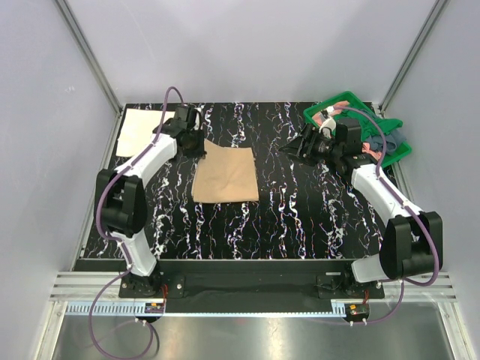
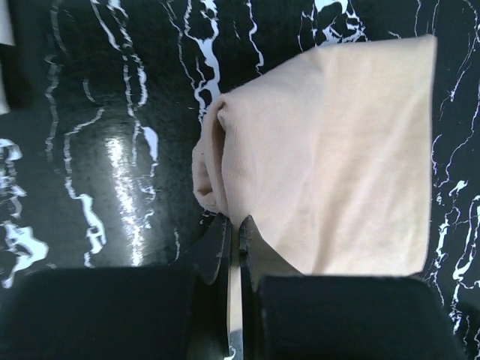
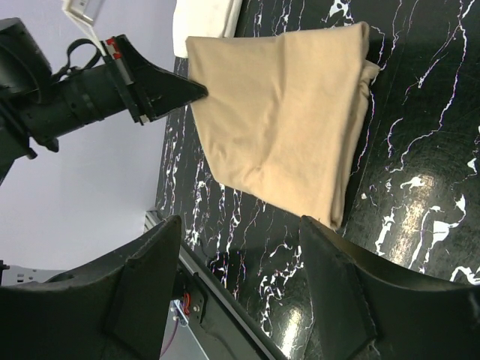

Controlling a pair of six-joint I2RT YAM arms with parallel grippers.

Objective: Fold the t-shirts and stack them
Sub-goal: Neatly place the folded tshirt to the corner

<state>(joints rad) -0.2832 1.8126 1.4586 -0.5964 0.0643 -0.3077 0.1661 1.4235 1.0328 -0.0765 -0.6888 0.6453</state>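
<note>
Green tray (image 1: 341,98) on black marbled table (image 1: 300,217)

No text, label, brand, number or sign can be read in any of the three views. The small red-and-white patch (image 3: 114,46) on the black arm body in the right wrist view is too small to show any characters. The little red parts (image 1: 155,304) by the near rail (image 1: 240,289) in the top view are likewise too small to read.
</note>
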